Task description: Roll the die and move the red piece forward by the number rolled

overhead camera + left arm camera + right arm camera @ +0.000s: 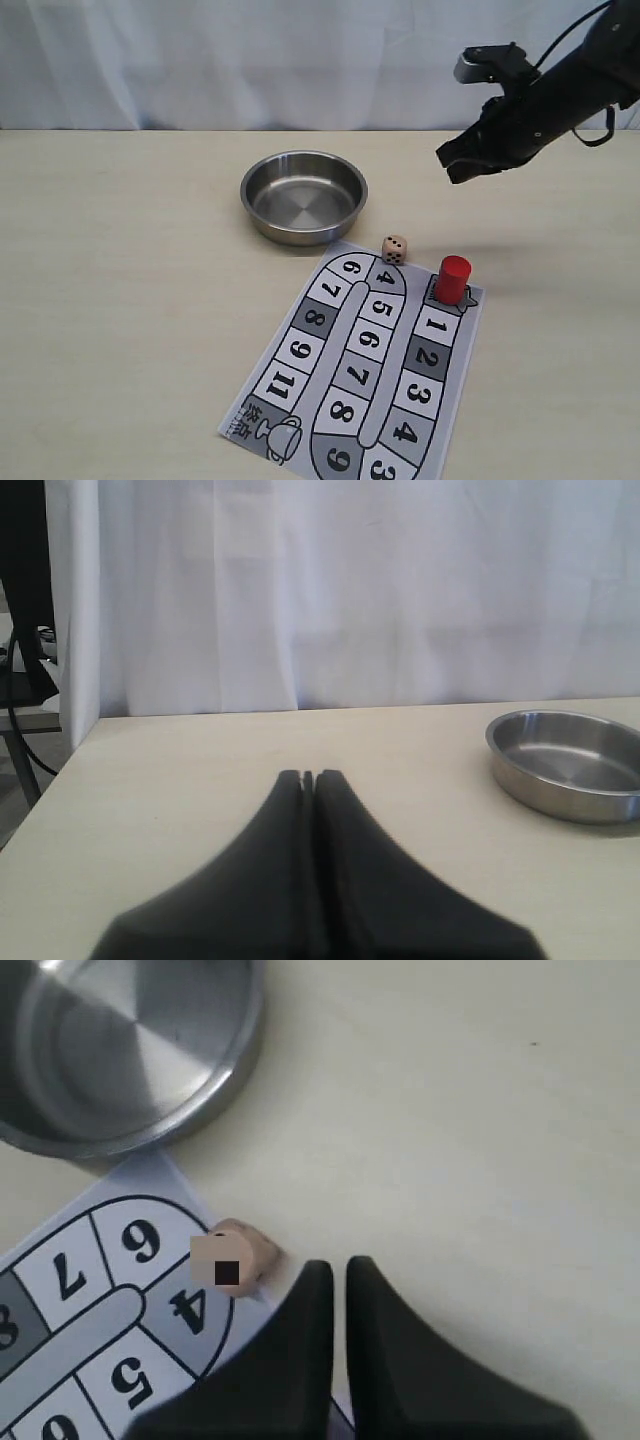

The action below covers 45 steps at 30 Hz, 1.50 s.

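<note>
The pale beige die [394, 249] rests at the far edge of the numbered board [300, 350], beside square 4. The red piece [452, 279] stands upright on the board's start square, just before square 1. My right gripper [455, 165] hangs in the air above and behind both, with nothing in it. Its wrist view shows the die [232, 1257] beside the board [60, 1290] and just off the tips of my right gripper [340, 1265], whose fingers stand a sliver apart. The red piece is hidden there. My left gripper [308, 776] is shut and empty, high over the table.
A round steel bowl [303, 196] sits empty behind the board; it also shows in the left wrist view [570, 765] and the right wrist view [110, 1050]. A white curtain backs the table. The left arm is outside the exterior view.
</note>
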Available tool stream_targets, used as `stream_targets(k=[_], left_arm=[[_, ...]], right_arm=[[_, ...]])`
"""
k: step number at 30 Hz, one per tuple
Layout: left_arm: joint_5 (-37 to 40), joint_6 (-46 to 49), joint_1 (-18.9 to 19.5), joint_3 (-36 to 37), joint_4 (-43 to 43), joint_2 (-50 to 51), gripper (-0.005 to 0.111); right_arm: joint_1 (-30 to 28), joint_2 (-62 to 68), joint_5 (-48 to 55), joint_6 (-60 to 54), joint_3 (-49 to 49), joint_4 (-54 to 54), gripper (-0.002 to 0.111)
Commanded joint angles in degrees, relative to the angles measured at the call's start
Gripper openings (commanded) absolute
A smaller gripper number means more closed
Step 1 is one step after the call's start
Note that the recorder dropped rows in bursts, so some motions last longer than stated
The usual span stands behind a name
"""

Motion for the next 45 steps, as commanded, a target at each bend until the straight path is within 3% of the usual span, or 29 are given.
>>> stream_targets(k=[1, 10, 19, 27, 45], left_arm=[[-0.23, -0.29, -0.09, 0.18, -0.28, -0.13, 0.000], [-0.23, -0.29, -0.09, 0.18, -0.28, -0.13, 0.000], [-0.23, -0.29, -0.09, 0.18, -0.28, -0.13, 0.000], [-0.23, -0.29, -0.09, 0.18, -0.28, -0.13, 0.000], [-0.23, -0.29, -0.09, 0.18, -0.28, -0.13, 0.000]], right_arm=[[3.95, -0.67, 0.39, -0.30, -0.42, -5.43, 0.004], [9.79, 0.82, -0.12, -0.30, -0.42, -9.47, 0.004], [9.97, 3.42, -0.70, -0.65, -0.42, -21.17, 0.004], [9.97, 5.35, 0.58, -4.19, -0.42, -16.16, 0.004], [9.97, 8.71, 0.21, -4.19, -0.42, -16.48, 0.004]])
